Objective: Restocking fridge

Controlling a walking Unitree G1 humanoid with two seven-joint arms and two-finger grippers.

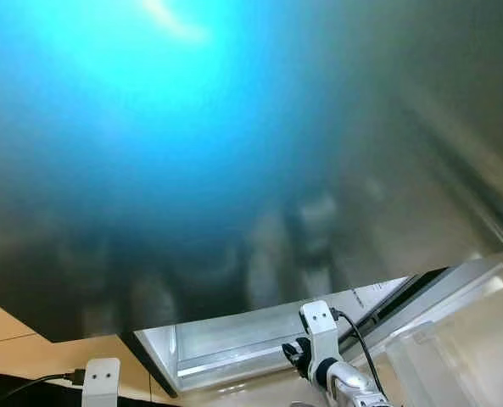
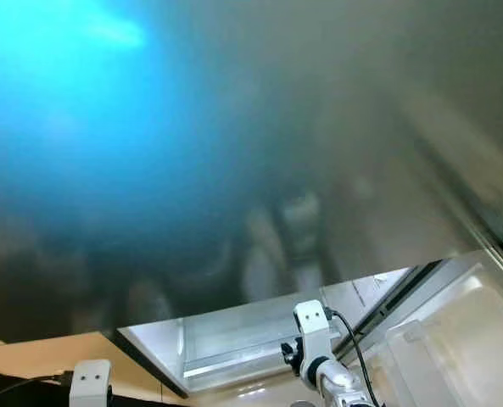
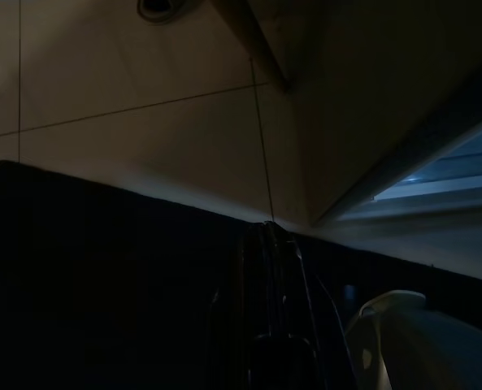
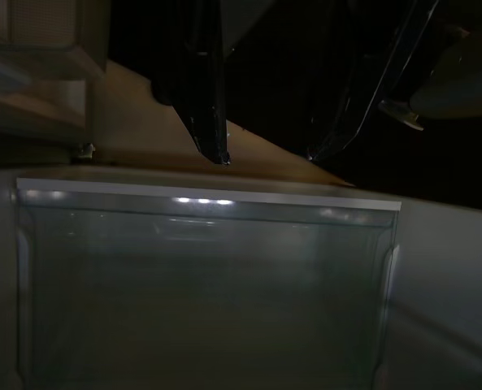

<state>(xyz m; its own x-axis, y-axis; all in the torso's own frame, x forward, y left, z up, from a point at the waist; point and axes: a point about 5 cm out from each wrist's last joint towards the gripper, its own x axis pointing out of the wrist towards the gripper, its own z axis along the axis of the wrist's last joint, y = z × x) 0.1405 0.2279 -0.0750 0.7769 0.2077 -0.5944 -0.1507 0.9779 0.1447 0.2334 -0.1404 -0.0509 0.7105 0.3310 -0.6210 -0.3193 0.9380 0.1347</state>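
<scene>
The fridge [image 1: 259,339] stands open right in front of the robot, so close that a blurred panel with a blue glare, probably the underside of a shelf or the door, blocks most of the head views. Below that panel a lit white compartment shows, and a clear plastic bin [image 2: 455,339] sits to the right. The right wrist view looks down on a clear drawer [image 4: 200,284] with a white front rim; it appears bare, which would suit it as a place to put stock.

The right gripper [image 4: 269,154] hangs just above that drawer's rim, its two black fingers spread well apart with nothing between them. That pose fits either reaching for the drawer or having nothing yet to load. The right arm [image 1: 323,352] is raised toward the lit compartment.

The left gripper [image 3: 269,268] points down toward tan floor tiles [image 3: 127,122] in deep shade; I cannot tell whether it is open. It looks idle.
</scene>
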